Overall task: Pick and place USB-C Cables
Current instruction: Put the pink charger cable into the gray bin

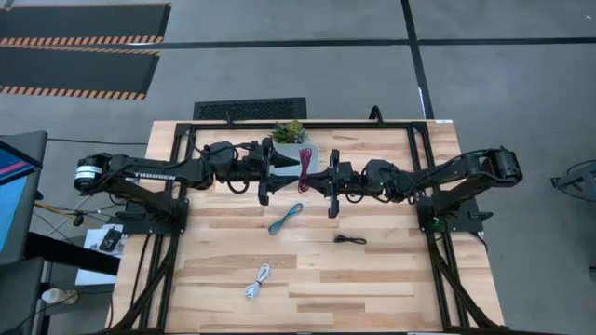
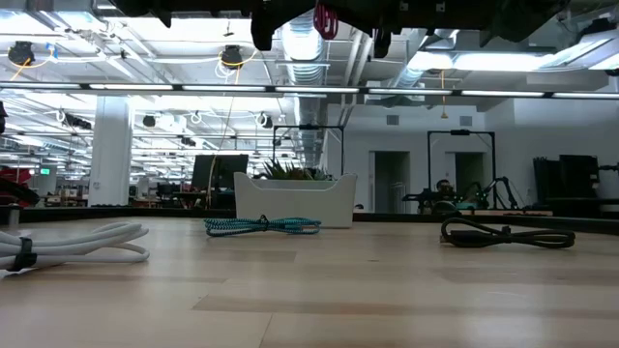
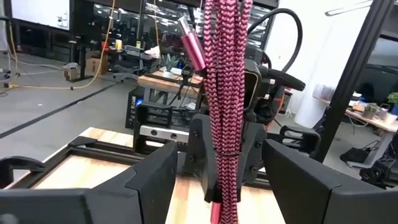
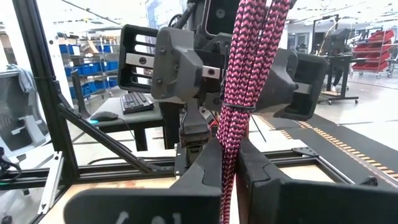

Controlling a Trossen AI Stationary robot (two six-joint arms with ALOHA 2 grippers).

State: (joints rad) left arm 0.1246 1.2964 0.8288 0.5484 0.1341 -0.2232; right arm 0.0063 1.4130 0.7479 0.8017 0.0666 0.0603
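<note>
Two grippers face each other above the table's far middle: your right gripper (image 4: 230, 168) is clenched on the maroon cable (image 1: 304, 166), which hangs between them, while your left gripper (image 3: 214, 180) stands released around it. Teal cable (image 1: 285, 218), black cable (image 1: 350, 240) and white cable (image 1: 258, 281) lie on the table (image 1: 391, 288).

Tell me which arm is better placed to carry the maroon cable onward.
Right, probably: the maroon cable hangs clamped between the right gripper's fingers, while the left gripper's fingers stand open either side of it.
</note>
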